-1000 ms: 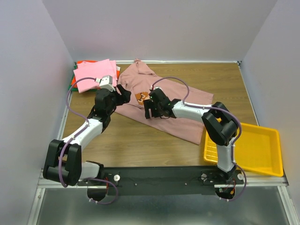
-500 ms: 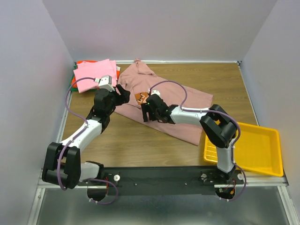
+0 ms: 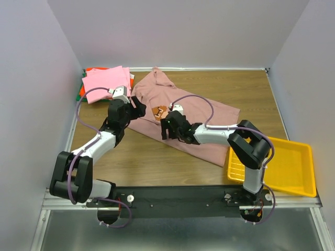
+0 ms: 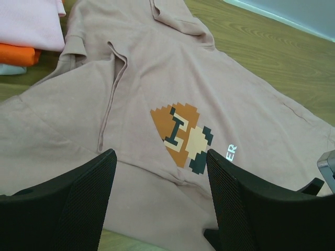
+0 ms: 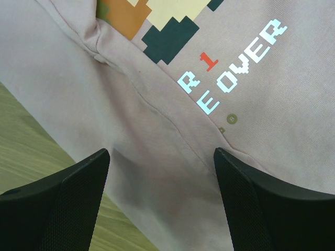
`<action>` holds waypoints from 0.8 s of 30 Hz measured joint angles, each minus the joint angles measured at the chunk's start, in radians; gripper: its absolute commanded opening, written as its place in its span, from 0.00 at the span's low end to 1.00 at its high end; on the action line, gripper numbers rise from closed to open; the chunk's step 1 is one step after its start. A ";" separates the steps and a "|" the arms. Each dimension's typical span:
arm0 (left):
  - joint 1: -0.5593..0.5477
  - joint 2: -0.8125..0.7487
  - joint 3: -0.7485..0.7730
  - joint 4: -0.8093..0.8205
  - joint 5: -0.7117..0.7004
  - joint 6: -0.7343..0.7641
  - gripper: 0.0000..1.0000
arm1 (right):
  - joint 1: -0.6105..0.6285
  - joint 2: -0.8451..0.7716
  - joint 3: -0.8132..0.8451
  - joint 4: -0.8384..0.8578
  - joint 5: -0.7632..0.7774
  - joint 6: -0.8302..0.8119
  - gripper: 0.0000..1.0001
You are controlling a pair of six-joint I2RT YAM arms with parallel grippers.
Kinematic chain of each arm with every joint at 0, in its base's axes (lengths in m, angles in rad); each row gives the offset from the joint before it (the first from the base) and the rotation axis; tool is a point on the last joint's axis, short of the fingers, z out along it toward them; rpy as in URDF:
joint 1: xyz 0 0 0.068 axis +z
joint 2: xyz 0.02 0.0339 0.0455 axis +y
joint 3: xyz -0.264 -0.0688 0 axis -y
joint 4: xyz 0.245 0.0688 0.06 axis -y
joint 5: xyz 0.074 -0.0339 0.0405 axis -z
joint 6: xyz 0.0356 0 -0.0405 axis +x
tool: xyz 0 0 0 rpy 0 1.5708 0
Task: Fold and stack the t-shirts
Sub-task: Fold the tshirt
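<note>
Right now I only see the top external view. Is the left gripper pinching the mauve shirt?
Observer: No. The left wrist view shows the left gripper open, its fingers either side of the pixel print on the mauve t-shirt.
Operator: And the right?
Observer: The right gripper is open too, above a crease near the shirt's edge.
Operator: Any text there?
Observer: Yes, white letters reading OVER, just ahead of that gripper.
</note>
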 measured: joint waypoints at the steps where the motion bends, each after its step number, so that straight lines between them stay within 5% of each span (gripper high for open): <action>1: 0.000 -0.002 -0.001 0.000 0.000 0.000 0.77 | 0.000 -0.006 -0.011 0.003 0.001 0.004 0.88; 16: 0.000 -0.226 -0.099 -0.056 -0.008 -0.026 0.79 | 0.026 -0.077 -0.048 -0.115 0.008 0.017 0.88; 24: 0.000 -0.287 -0.108 -0.117 -0.037 -0.032 0.82 | 0.057 -0.043 0.150 -0.291 -0.013 -0.027 0.88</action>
